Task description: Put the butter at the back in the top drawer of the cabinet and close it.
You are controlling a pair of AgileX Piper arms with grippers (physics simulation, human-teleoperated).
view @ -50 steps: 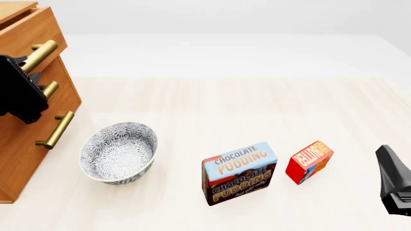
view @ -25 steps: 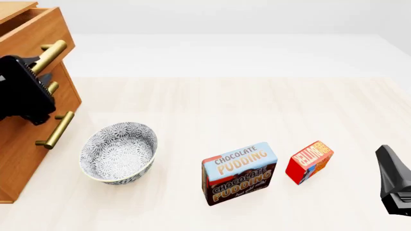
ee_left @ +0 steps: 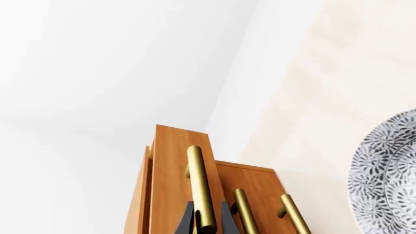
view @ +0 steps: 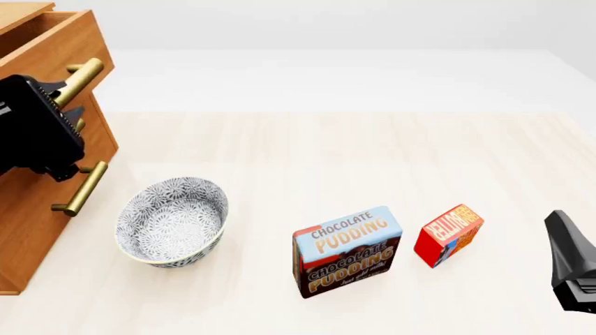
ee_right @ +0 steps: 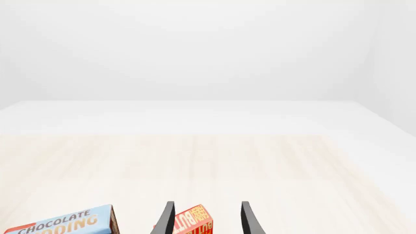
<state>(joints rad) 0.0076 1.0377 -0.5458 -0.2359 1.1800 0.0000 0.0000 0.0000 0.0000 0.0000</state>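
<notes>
Pulled a little further toward the middle of the table than half a second ago, the top drawer (view: 58, 43) now stands proud of the cabinet (view: 38, 195), and the left gripper (ee_left: 206, 220) has travelled with it. In the left wrist view its two dark fingers sit on either side of the brass handle (ee_left: 201, 190), closed against the bar, so it is clamped on the handle. The two lower handles lie just beside the gripper, untouched, and the patterned bowl (view: 172, 222) sits below and off to its side on the table.

Nothing else has shifted. The butter (view: 449, 234) rests on the table well apart from the left gripper, far across from the cabinet, next to the pudding box (view: 347, 251). The right gripper (ee_right: 206, 219) has its fingers spread, and the butter shows just ahead of them, seemingly not yet touched.

Judging from this, the opening step is under way but likely not finished: the drawer probably needs more travel before the butter can go in toward its back. The pick-up, placing and closing all remain.
</notes>
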